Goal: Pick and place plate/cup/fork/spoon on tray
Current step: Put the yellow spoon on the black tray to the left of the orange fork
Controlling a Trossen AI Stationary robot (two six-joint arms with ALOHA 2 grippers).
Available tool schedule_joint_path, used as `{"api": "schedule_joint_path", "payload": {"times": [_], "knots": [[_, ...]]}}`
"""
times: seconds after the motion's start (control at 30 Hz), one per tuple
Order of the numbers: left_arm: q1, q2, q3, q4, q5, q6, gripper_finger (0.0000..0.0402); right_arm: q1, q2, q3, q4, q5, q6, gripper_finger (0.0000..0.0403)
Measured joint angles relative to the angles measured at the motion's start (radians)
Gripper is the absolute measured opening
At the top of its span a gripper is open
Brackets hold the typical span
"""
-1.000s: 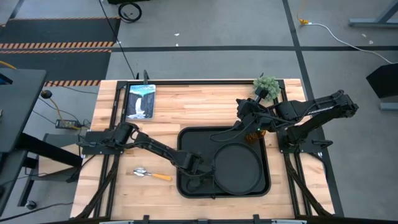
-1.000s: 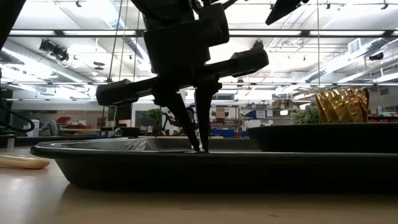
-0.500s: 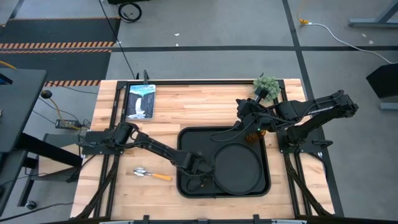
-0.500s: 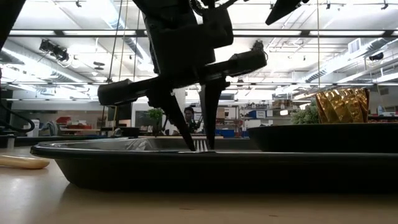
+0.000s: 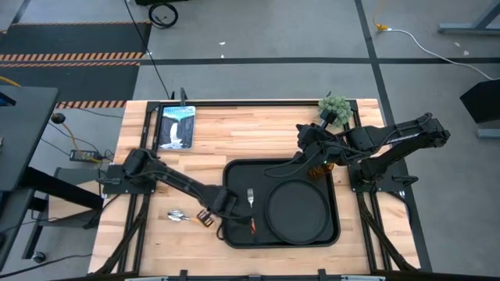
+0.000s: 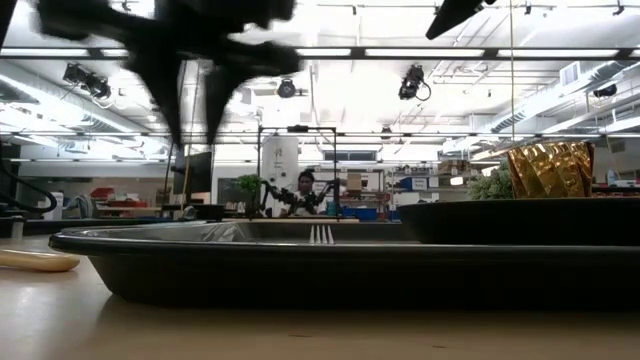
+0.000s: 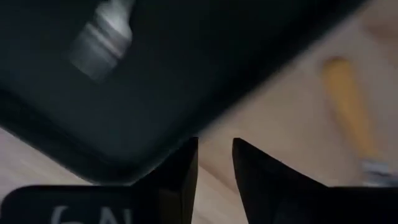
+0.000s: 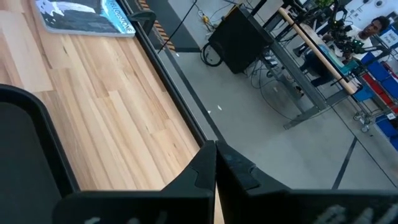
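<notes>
The black tray (image 5: pixel 241 173) lies on the wooden table with the round black plate (image 5: pixel 297 212) on its right half. The fork (image 5: pixel 251 199) lies flat on the tray's left part, its tines (image 6: pixel 321 234) toward the far edge. The spoon (image 5: pixel 179 215) lies on the table left of the tray. My left gripper (image 5: pixel 208 218) hovers open over the tray's left rim and the spoon's orange handle (image 7: pixel 348 102), holding nothing. The amber cup (image 5: pixel 326 165) stands at the tray's far right corner. My right gripper (image 8: pixel 215 163) waits shut beside it.
A picture booklet (image 5: pixel 176 126) lies at the table's far left and a small potted plant (image 5: pixel 334 108) stands at the far right. Bare wood lies between the booklet and the tray. A person (image 6: pixel 303 188) shows far off in the room behind.
My left gripper has opened and let go of the fork, which now lies on the tray's left part. The gripper has then risen and gone toward the table's left edge, from over the tray to above its left rim and the spoon's handle.
</notes>
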Motion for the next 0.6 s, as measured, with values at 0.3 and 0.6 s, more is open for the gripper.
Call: {"api": "schedule_joint_path", "payload": {"times": [0.3,0.6], "knots": [[-0.046,-0.011,-0.143,-0.120,0.237,-0.399,0.0087,0.000,0.000,0.000,0.014,-0.002,0.000,0.0011],[-0.122,-0.012,-0.325,-0.108,0.369,-0.479,0.0067,0.000,0.000,0.000,0.024,-0.003,-0.012,0.0011]]}}
